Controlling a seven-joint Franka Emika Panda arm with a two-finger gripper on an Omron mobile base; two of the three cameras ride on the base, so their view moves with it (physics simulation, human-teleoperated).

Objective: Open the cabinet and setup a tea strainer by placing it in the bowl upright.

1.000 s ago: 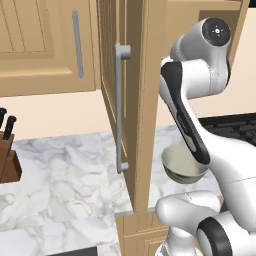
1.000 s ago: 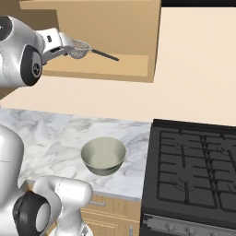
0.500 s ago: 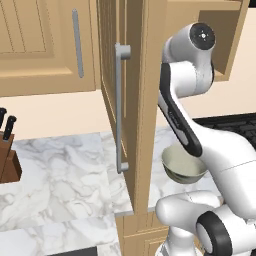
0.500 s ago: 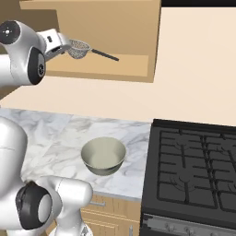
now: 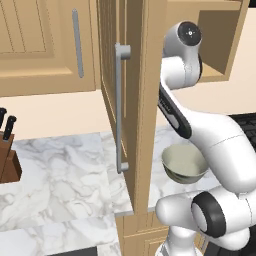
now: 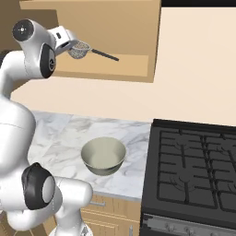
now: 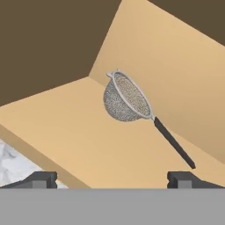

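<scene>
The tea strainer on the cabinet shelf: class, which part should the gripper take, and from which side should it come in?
Probably the mesh cup's rim. The tea strainer lies on the shelf of the open cabinet, cup nearest the open gripper and the thin dark handle trailing away along the shelf. Coming straight in from the open front, as the hand already points, meets the cup first; the handle is slimmer and easier to miss.

The cabinet (image 5: 131, 100) stands open, its tan panelled door swung out edge-on with the long grey bar handle facing left. The tea strainer (image 7: 127, 99) (grey mesh cup, thin dark handle) lies on the plain wooden shelf, apparently tipped on its side. The bowl (image 6: 103, 156), pale cream-grey, sits upright on the marble counter below.
</scene>
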